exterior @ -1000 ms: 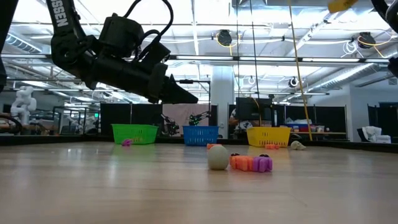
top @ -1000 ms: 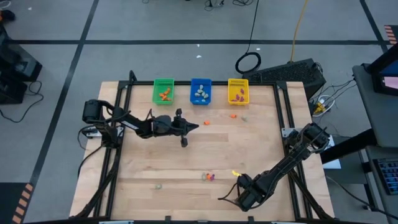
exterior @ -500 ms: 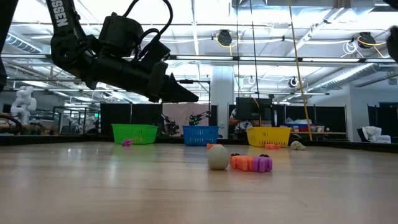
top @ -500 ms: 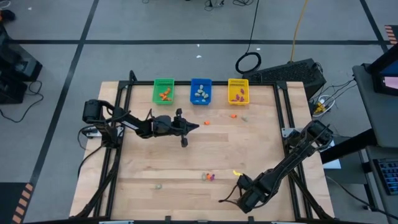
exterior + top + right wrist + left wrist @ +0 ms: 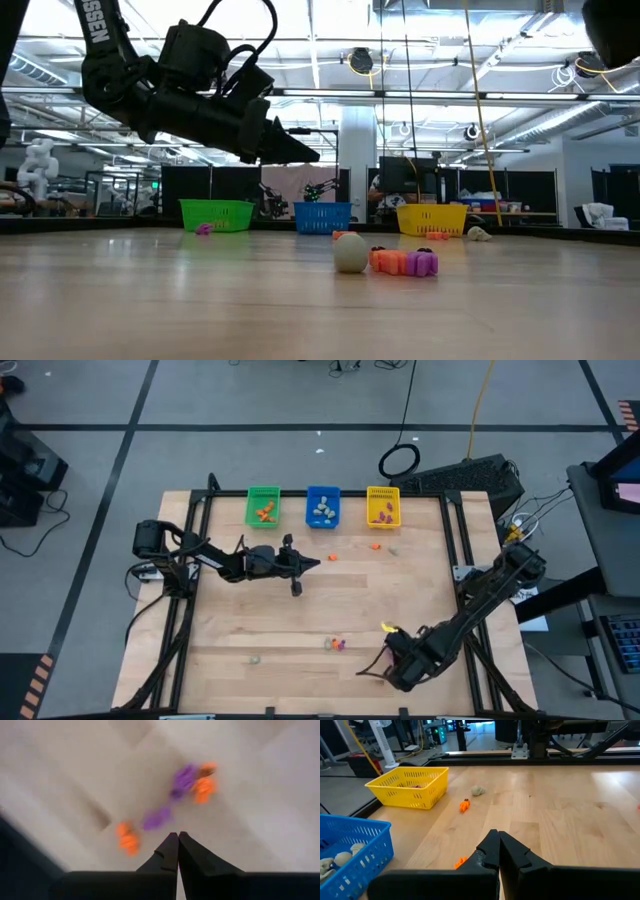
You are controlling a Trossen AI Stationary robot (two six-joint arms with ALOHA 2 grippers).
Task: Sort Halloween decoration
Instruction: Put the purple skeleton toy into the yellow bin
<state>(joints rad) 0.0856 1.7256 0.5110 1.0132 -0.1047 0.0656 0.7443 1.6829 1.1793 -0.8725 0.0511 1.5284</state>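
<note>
It was a robotics lab in a big open hall. A plywood bench (image 5: pixel 400 600) sat in a black metal frame (image 5: pixel 455 540) on a grey floor marked with dark tape lines (image 5: pixel 110 470), cables (image 5: pixel 400 460) trailing off, under a ceiling of exposed trusses and strip lights (image 5: pixel 450 60).

The table (image 5: pixel 300 610) is pale wood with a plank grain, framed by black rails. Along its far edge stand three mesh-walled bins: a green bin (image 5: pixel 263 507) holding orange trinkets, a blue bin (image 5: pixel 322 506) holding pale beige ones, and a yellow bin (image 5: pixel 383 506) holding purple ones. Loose trinkets on the wood are orange (image 5: pixel 464 805), grey-beige (image 5: pixel 478 790), and a small orange and purple cluster (image 5: pixel 405 262) beside a pale round one (image 5: pixel 350 253). Both arms and their grippers are black. The left arm (image 5: pixel 130 80) bears white lettering. The floor around is grey with dark lines.
</note>
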